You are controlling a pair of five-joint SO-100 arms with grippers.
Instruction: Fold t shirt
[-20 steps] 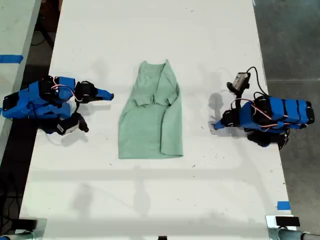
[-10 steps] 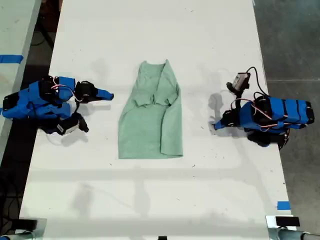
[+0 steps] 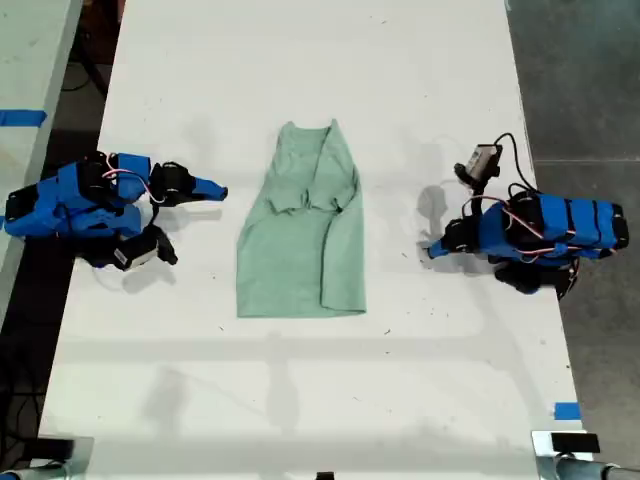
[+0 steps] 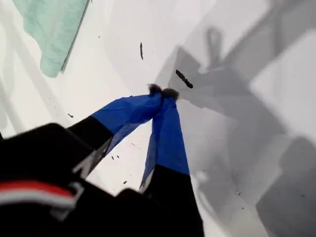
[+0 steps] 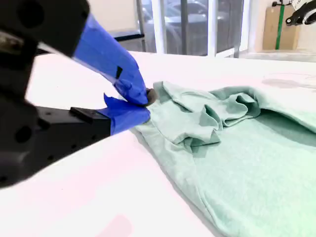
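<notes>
The pale mint-green t shirt (image 3: 297,250) lies flat in the middle of the white table (image 3: 300,400), neck toward the far edge, both sleeves folded in over the chest. My first gripper (image 3: 430,251) is shut and empty, tips down on the table at the exterior view's right, apart from the shirt. In the first wrist view its blue jaws meet at the gripper tip (image 4: 163,91), with a corner of the shirt (image 4: 52,29) beyond. My second gripper (image 3: 220,189), at the exterior view's left, is shut, lies low and points at the shirt (image 5: 237,148). Its tips (image 5: 145,101) hold nothing.
A blue tape strip (image 3: 567,410) marks the table's near corner at the exterior view's right. Another table with blue tape (image 3: 22,117) stands at the exterior view's left. Small black marks (image 4: 183,79) dot the table by my first gripper.
</notes>
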